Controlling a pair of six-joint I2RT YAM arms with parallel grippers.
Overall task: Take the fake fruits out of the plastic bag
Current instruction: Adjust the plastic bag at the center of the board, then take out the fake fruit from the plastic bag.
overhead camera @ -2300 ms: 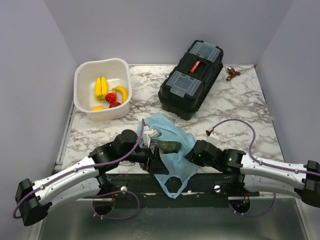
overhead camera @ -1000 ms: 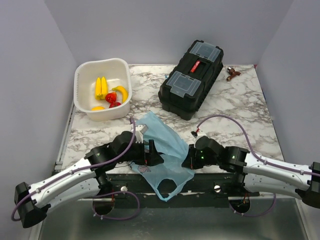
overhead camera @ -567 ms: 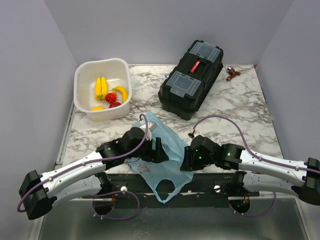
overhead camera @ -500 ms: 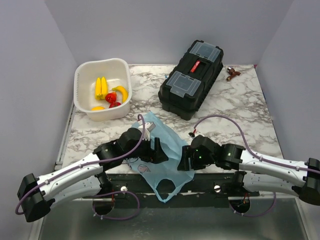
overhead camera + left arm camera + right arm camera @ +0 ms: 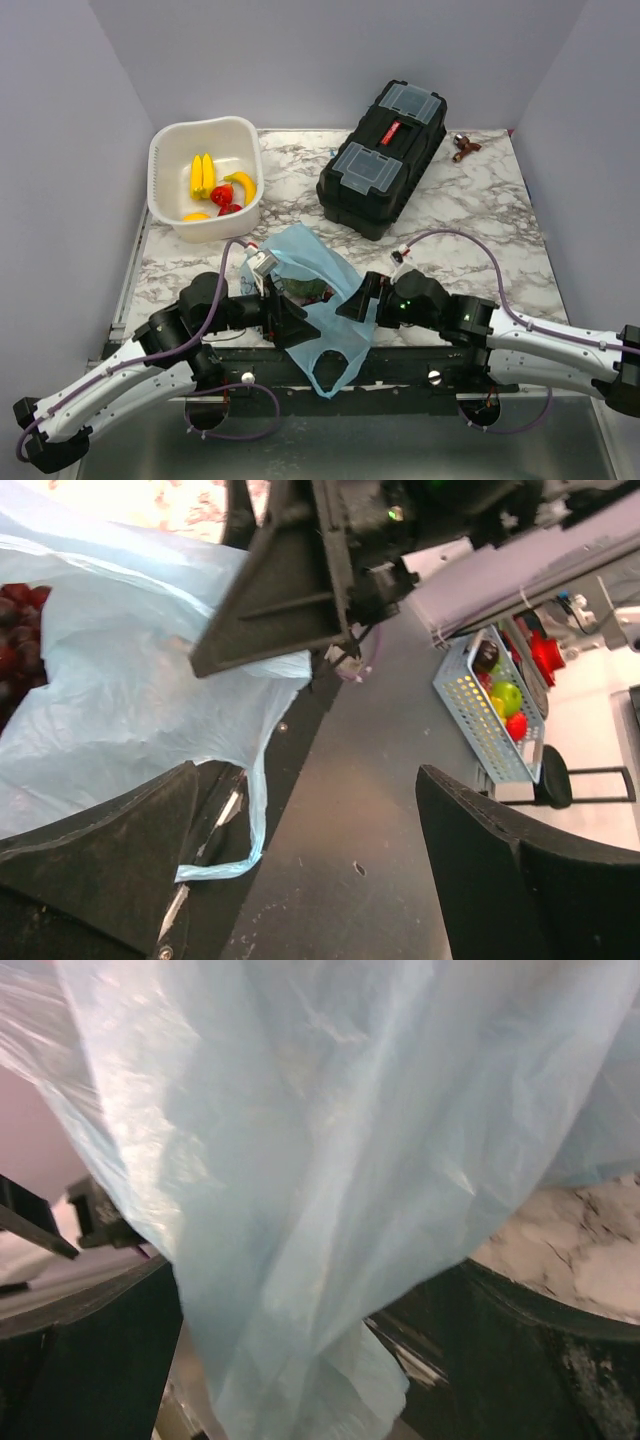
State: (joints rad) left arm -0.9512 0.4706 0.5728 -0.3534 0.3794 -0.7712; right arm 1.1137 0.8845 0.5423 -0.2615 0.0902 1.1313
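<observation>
Pulling back, right gripper has spread plastic bag, exposing grape bunch.

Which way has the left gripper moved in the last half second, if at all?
Yes: the left gripper has drawn back to the left, away from the black toolbox, toward its own base.
</observation>
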